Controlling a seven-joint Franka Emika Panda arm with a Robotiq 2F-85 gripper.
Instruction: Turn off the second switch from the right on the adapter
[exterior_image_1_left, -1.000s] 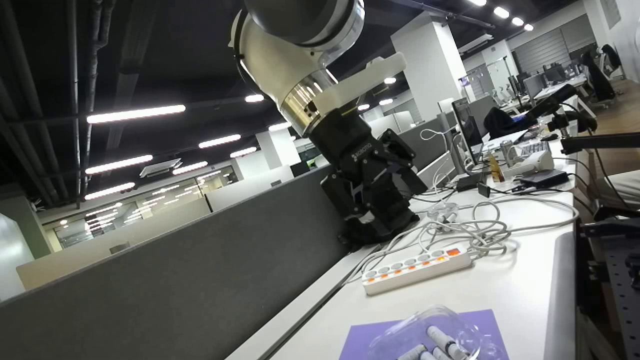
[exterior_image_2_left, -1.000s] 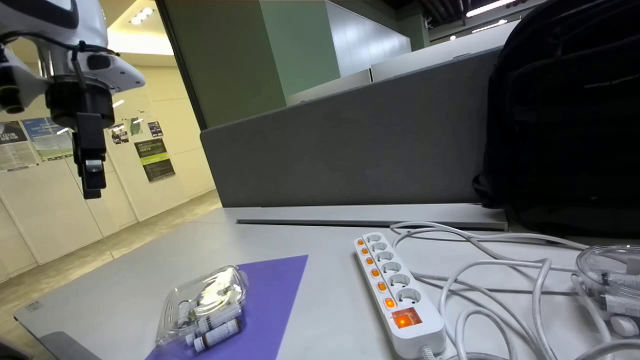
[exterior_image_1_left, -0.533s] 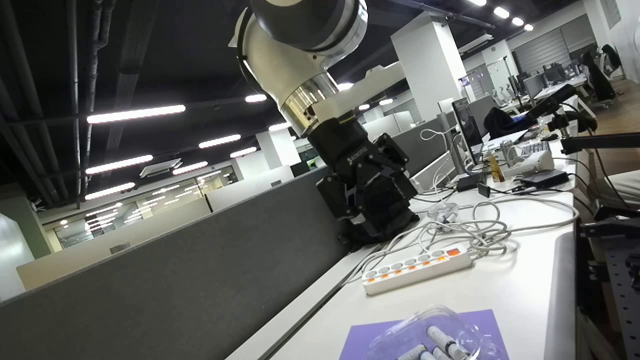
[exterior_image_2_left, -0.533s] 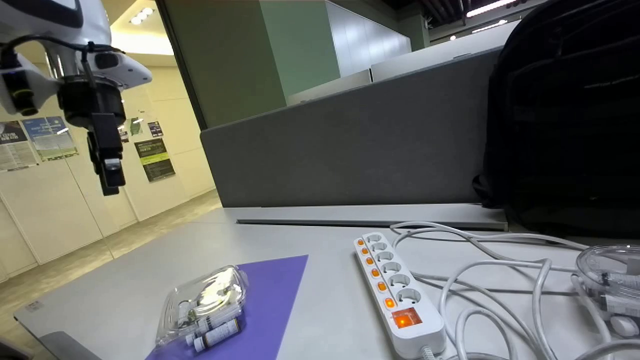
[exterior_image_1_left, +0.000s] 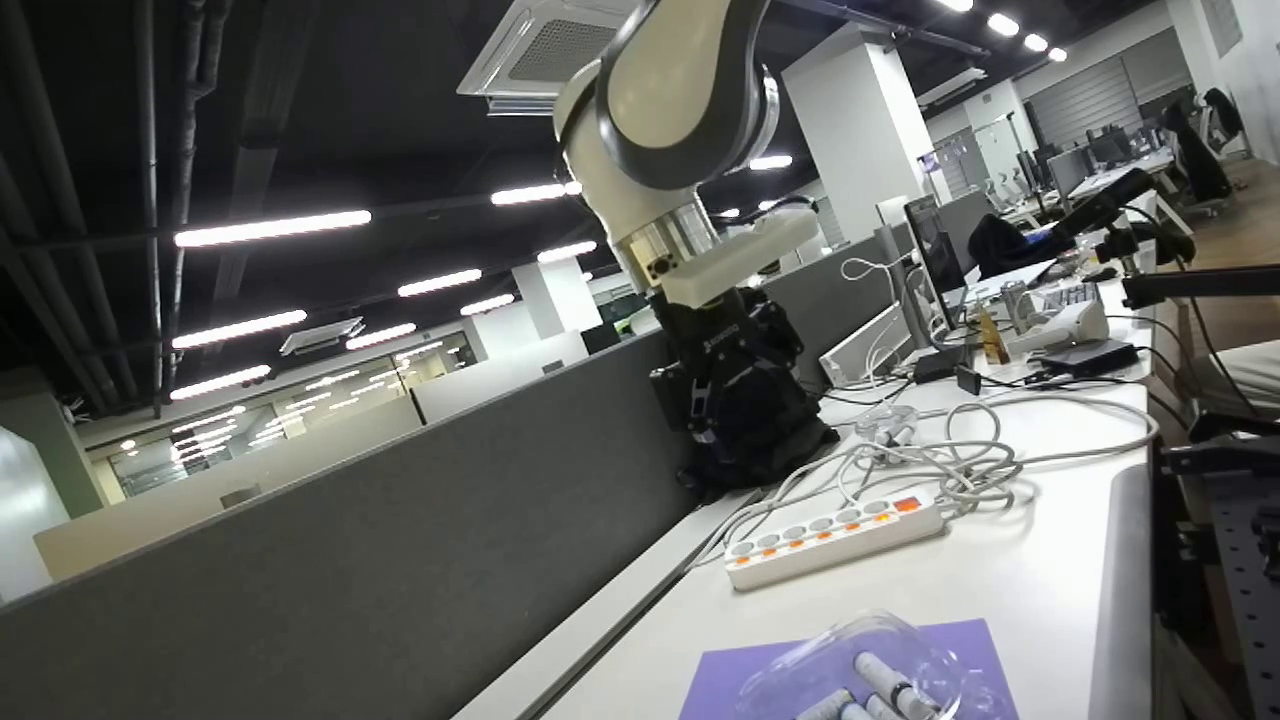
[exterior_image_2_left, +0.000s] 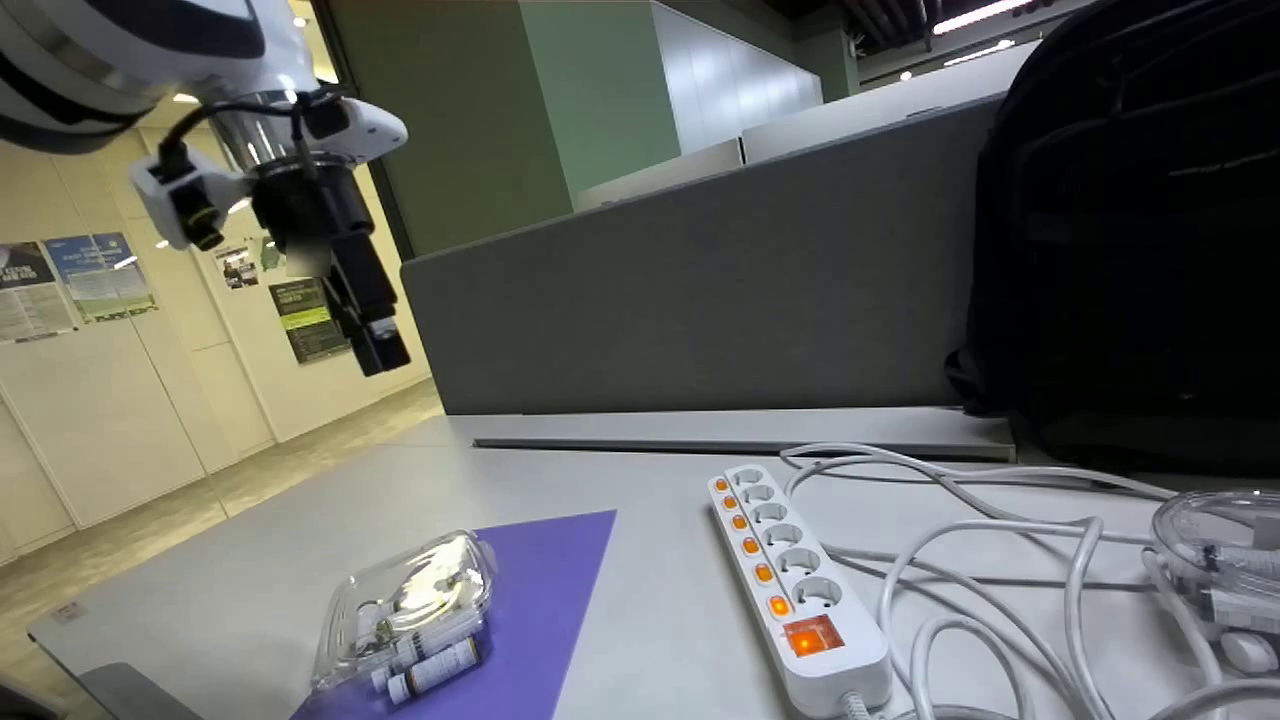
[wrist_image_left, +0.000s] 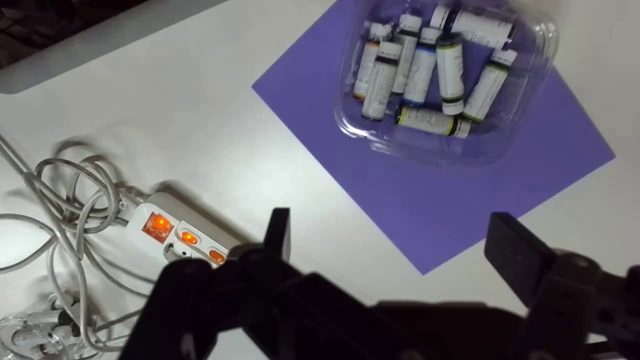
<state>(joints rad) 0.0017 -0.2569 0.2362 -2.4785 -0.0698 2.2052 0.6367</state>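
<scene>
One black two-fingered gripper (exterior_image_2_left: 382, 352), spread wide and empty, has swung rightward in an exterior view; the approach seems begun. Then one squarish clear plastic tub (exterior_image_2_left: 400, 615) on one purple sheet (exterior_image_2_left: 550, 590); one long white plastic power strip (exterior_image_2_left: 781, 572) on the pale desk (exterior_image_2_left: 660, 570): six sockets (exterior_image_2_left: 783, 535), six small orange switches (exterior_image_2_left: 750, 545), one larger red switch (exterior_image_2_left: 813, 635).

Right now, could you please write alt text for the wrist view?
Open gripper above a white table, partly hiding a power strip with orange switches. At upper right, a clear tub of bottles lies on a purple sheet; cords tangle at left.
</scene>
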